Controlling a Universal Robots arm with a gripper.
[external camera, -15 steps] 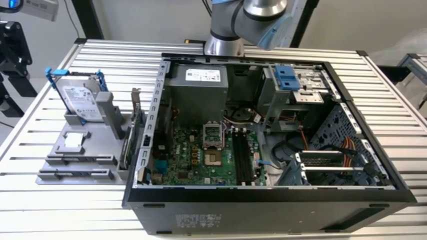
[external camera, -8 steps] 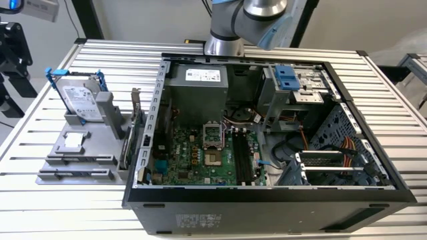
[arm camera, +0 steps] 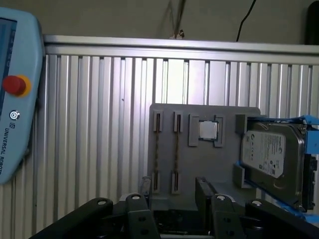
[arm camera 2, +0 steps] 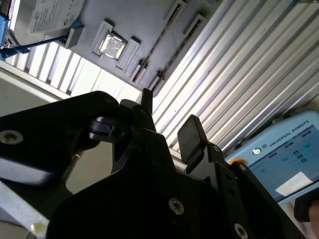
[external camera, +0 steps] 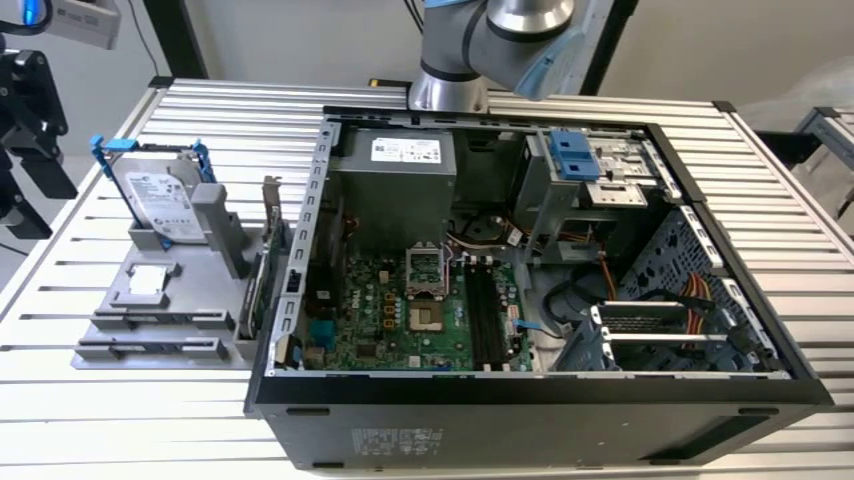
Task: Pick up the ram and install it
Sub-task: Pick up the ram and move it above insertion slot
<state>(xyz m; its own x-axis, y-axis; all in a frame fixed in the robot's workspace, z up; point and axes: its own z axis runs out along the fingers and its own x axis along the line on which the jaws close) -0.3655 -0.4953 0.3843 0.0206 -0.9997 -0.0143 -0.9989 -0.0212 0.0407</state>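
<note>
First wrist view: ram (arm camera: 176,149) edge-on in gray holder (arm camera: 224,167), ahead of the empty, wide-apart gripper (arm camera: 173,186).

**One high overview, two wrist cameras trained on the fixture**

The exterior view looks steeply down from high up. The grey fixture (external camera: 200,290) lies on the slatted worktop (external camera: 80,420), at the exterior view's left of the open computer case (external camera: 534,415). The first wrist view faces the fixture (arm camera: 209,169) squarely from close above, past the gripper (arm camera: 173,191). The second wrist view catches it (arm camera 2: 144,20) obliquely, tilted, from behind the gripper (arm camera 2: 167,112). Both wrist views share the fixture's hard drive (arm camera: 274,159) (arm camera 2: 45,20) and, well apart from the fixture, the teach pendant (arm camera: 15,99) (arm camera 2: 284,154).
</note>
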